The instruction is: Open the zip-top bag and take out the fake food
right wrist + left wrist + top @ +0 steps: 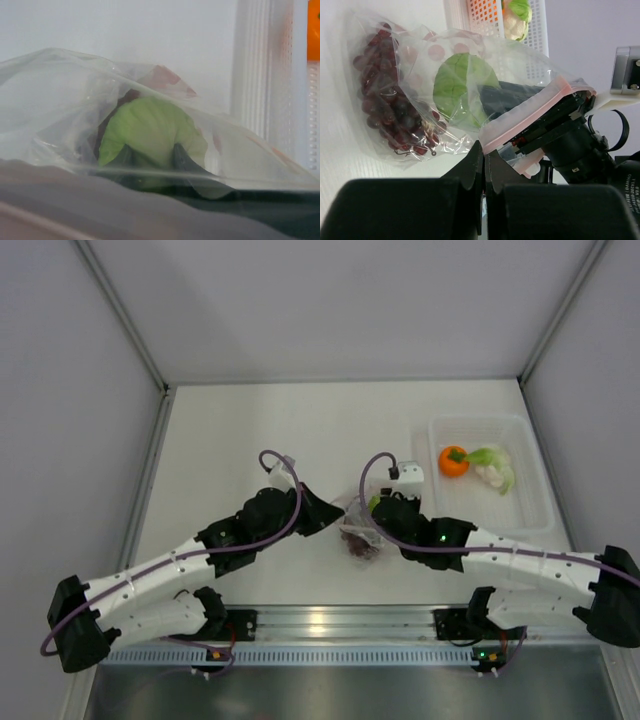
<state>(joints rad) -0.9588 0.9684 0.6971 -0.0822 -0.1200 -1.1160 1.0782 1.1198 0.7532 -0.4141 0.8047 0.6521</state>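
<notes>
The zip-top bag lies between both arms, its pink zip strip pulled open. My left gripper is shut on the bag's lip just under the strip. My right gripper reaches inside the bag, its fingers closed on either side of the green vegetable, which also shows through the plastic in the left wrist view. The dark grape bunch sits deep in the bag. The orange fruit and the leafy vegetable lie in the clear tray.
The rigid tray stands to the right of the bag, its ribbed wall close to my right gripper. White enclosure walls run along the left, back and right. An aluminium rail holds both arm bases at the near edge.
</notes>
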